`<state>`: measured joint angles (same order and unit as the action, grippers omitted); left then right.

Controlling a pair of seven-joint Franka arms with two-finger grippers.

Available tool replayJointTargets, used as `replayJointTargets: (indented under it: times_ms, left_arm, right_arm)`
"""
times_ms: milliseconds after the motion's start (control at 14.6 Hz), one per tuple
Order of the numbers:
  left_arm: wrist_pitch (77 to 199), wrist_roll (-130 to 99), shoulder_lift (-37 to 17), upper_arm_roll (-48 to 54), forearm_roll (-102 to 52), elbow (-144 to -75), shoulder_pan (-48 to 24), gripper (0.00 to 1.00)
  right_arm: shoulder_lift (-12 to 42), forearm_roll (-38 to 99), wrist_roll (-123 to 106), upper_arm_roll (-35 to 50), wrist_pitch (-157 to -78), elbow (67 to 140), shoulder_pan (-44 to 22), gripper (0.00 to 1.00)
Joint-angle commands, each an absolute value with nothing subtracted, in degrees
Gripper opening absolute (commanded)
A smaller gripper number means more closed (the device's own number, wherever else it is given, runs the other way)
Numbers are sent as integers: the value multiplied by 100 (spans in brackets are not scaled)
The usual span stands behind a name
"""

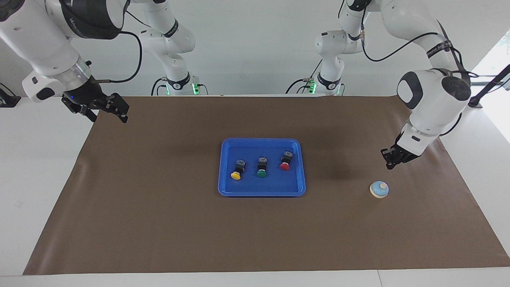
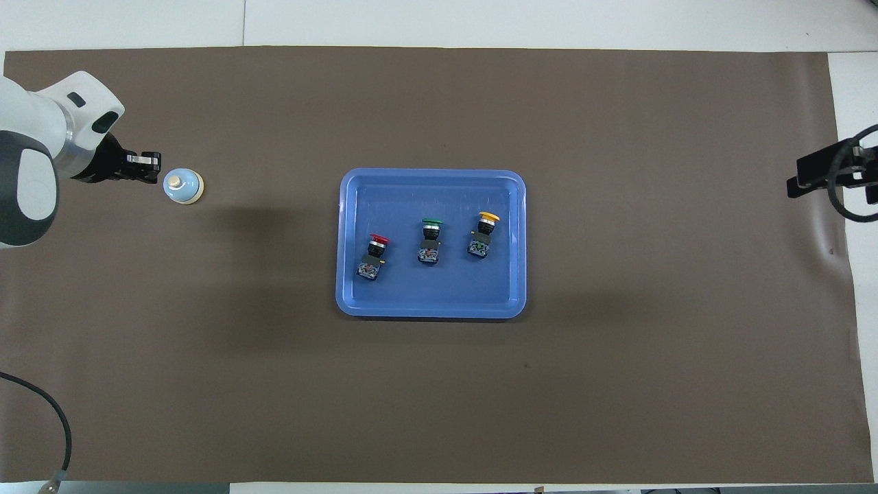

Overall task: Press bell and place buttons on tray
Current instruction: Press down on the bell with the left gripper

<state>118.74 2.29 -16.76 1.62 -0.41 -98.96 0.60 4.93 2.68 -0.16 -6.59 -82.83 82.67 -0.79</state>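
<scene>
The bell [image 1: 379, 189] [image 2: 183, 186] stands on the brown mat toward the left arm's end of the table. My left gripper [image 1: 388, 164] [image 2: 153, 167] hangs shut and empty above the bell, well clear of it. The blue tray [image 1: 261, 193] [image 2: 431, 312] lies mid-mat. In it lie three buttons in a row: yellow [image 1: 236, 174] [image 2: 483, 233], green [image 1: 261, 173] [image 2: 430, 240] and red [image 1: 284, 166] [image 2: 376, 250]. My right gripper [image 1: 108, 114] [image 2: 833, 186] is open and empty, raised over the mat's edge at the right arm's end.
A brown mat [image 1: 159, 223] [image 2: 274, 384] covers most of the white table [image 1: 44, 167]. Apart from the tray and the bell, nothing stands on it. A black cable [image 2: 48, 412] loops in at the left arm's corner of the overhead view.
</scene>
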Motion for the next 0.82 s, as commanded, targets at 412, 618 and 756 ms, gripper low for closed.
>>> replayJointTargets:
  times_ms: [412, 618, 756]
  left_arm:
    - [12296, 193, -2311, 167, 149, -9624, 193, 0]
    - [12454, 167, -2338, 158, 141, -9852, 193, 0]
    - [12567, 150, -2338, 167, 141, -10010, 185, 0]
  right_arm:
    - [-105, -114, -123, -475, -8533, 9061, -80, 100]
    - [-167, -123, -228, -81, -8692, 9132, 332, 100]
    - [-167, -123, -202, -44, -8649, 9123, 378, 100]
